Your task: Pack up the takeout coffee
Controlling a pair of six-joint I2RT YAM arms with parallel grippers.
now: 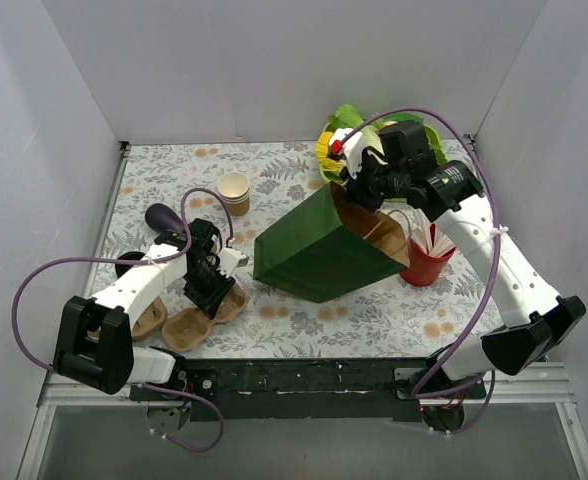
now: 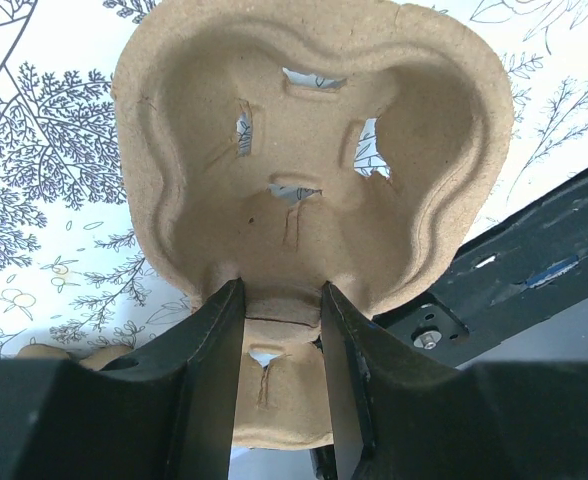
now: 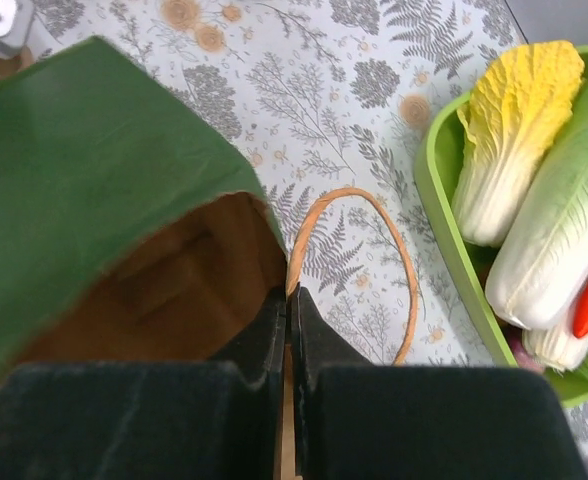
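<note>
Top external view shows packing barely begun — the takeout coffee point(image 1: 128, 265) sits near the desk point(image 1: 294, 165) edge, outside the green bag point(image 1: 309, 250). Left end effector point(image 2: 282, 300) clamps the pulp carrier point(image 2: 304, 150); right end effector point(image 3: 289, 300) pinches the bag's handle — loading remains.

Both arms point(image 1: 139, 283) are white with black joints and purple cables point(image 1: 414, 110).

A pulp carrier point(image 2: 304, 170) is being gripped at a ridge between the left gripper's point(image 2: 281, 300) black fingers point(image 2: 212, 370), over a leaf-printed cloth point(image 2: 44, 150); a black rail point(image 2: 534, 275) is being seen at right
</note>
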